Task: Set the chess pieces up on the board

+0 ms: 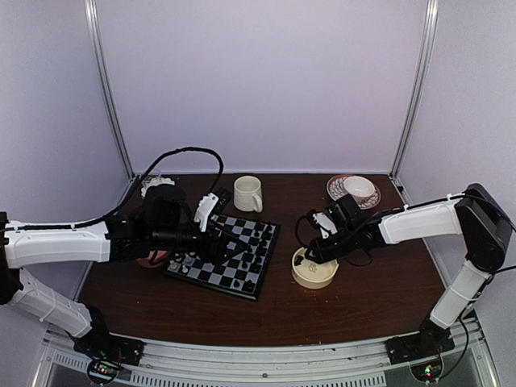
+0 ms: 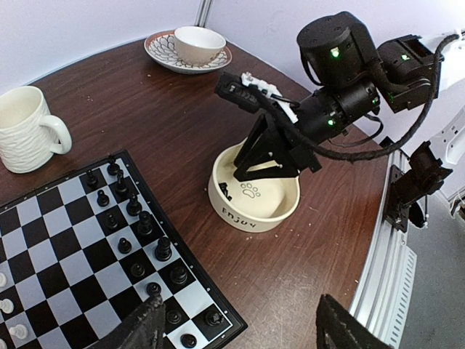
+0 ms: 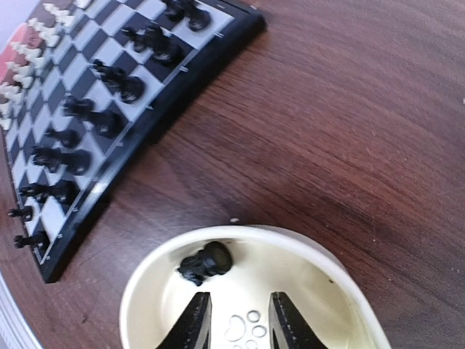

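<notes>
1. Top: left end effector point(image 1: 222, 240) hovers over the board point(image 1: 230, 266) on the counter point(image 1: 355, 306); right end effector point(image 1: 310, 256) dips into a cream bowl point(image 1: 316, 276).
2. Left wrist: left fingers point(image 2: 142, 327) spread, empty; black chess pieces point(image 2: 138, 225) line the board's edge.
3. Right wrist: right fingers point(image 3: 195, 320) slightly parted, empty, beside one black piece point(image 3: 205, 263) in the bowl.

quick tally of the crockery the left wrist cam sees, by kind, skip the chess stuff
mug: 1
cup: 1
saucer: 1
bowl: 1
total: 4
</notes>
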